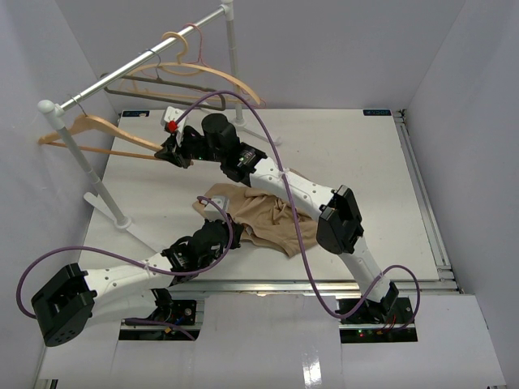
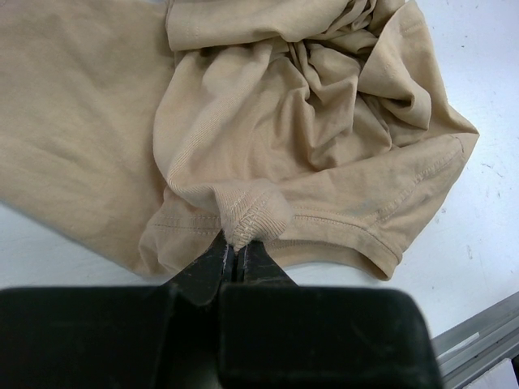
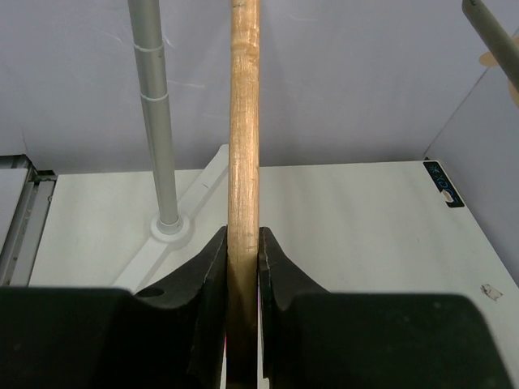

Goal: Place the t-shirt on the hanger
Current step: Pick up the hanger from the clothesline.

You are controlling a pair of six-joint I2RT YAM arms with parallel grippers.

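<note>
The left hand (image 2: 235, 258) is clenched on a small ribbed fold at the edge of the t-shirt (image 2: 308, 121), which lies crumpled on the white surface (image 1: 365, 178) between the two arms. The right hand (image 3: 242, 259) is clamped on one wooden arm of the hanger (image 3: 244, 121), held above the surface beside the near post of the rack (image 1: 86, 166).
</note>
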